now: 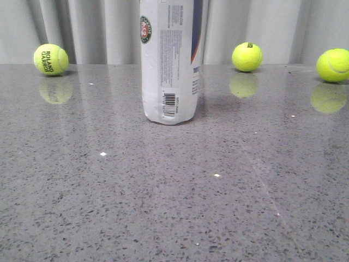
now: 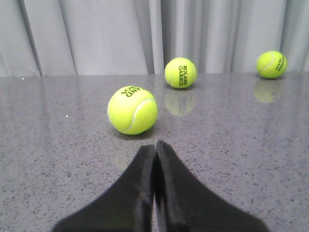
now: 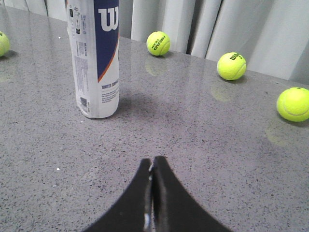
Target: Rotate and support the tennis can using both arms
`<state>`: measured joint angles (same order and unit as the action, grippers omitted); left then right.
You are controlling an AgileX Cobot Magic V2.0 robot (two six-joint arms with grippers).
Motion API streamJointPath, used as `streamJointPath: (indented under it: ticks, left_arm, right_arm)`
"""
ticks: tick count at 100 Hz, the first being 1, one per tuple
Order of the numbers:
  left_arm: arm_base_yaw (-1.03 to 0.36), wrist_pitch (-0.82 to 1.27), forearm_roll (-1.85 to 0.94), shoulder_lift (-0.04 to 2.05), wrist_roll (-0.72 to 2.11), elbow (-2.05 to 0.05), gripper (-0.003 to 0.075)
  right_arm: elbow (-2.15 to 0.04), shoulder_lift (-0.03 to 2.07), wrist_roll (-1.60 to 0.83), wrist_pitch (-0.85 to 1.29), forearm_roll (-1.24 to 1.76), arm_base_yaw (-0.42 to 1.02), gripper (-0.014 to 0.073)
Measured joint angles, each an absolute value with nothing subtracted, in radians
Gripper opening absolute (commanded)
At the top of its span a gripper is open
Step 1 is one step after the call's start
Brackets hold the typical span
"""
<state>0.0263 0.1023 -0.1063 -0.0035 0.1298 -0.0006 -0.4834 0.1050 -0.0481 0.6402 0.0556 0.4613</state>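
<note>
Grey speckled stone table (image 1: 174,207), glossy, mirroring whatever sits on it; a few white flecks scattered across the near part. Pale grey pleated curtain (image 1: 98,27) closing off the far edge.

Left end effector (image 2: 154,150) low over the table in its wrist view, black fingers pressed together with only a hairline seam, gripping nothing. Right end effector (image 3: 152,164) likewise closed tip to tip, empty, hovering over bare table.

Tennis can (image 1: 170,60) upright on the table at centre in the front view, past the near stretch, top cut off by the frame; white label, barcode near the base, round Roland Garros logo high on the side, navy band with orange stripe. Touched by neither end effector. From the right wrist view, at roughly 11 o'clock from the fingertips, well apart.

Nearest tennis ball (image 2: 132,109) just beyond the left fingertips at about 11 o'clock, not touching. Far row by the curtain in the front view: Roland Garros ball (image 1: 50,59) at 10 o'clock of the can, second ball (image 1: 247,57) at 2 o'clock, third ball (image 1: 333,65) at the right edge. Nothing between the can and the right end effector.
</note>
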Motion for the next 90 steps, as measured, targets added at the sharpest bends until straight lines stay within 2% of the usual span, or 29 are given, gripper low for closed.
streamJointPath:
  ticks: [90]
  left_arm:
    - [0.026,0.117,-0.105,-0.004,0.130,-0.001,-0.0020]
  right_arm:
    - [-0.483,0.105,-0.048,0.638,0.056,0.461,-0.0059]
